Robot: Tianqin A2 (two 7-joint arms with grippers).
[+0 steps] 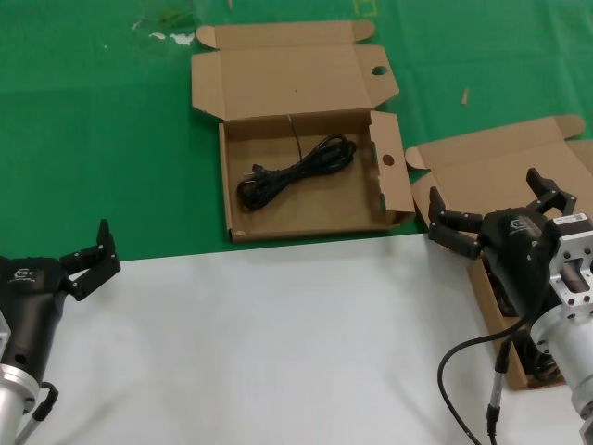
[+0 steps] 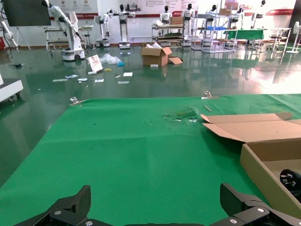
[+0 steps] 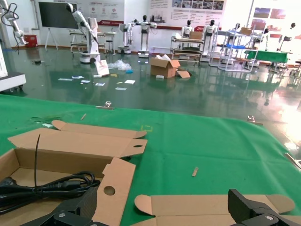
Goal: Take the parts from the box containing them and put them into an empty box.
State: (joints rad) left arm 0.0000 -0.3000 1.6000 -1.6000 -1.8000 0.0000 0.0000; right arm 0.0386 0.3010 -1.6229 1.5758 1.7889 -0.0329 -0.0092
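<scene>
One black power cable (image 1: 296, 171) lies looped in the cardboard box with round holes (image 1: 306, 222), at about twelve o'clock from the robot on the green cloth (image 1: 102, 130); it looks light, limp and glossy, likely to slip or unravel, so the bunched middle seems the safest hold. The cardboard box with plain flaps (image 1: 505, 162) sits at two o'clock, its inside mostly hidden by the right gripper (image 1: 496, 218), which hovers above it, fingers spread wide. The left gripper (image 1: 88, 260) waits at nine o'clock over the white surface (image 1: 278, 343), fingers also apart.

Bright, even light; glossy floor glare.
</scene>
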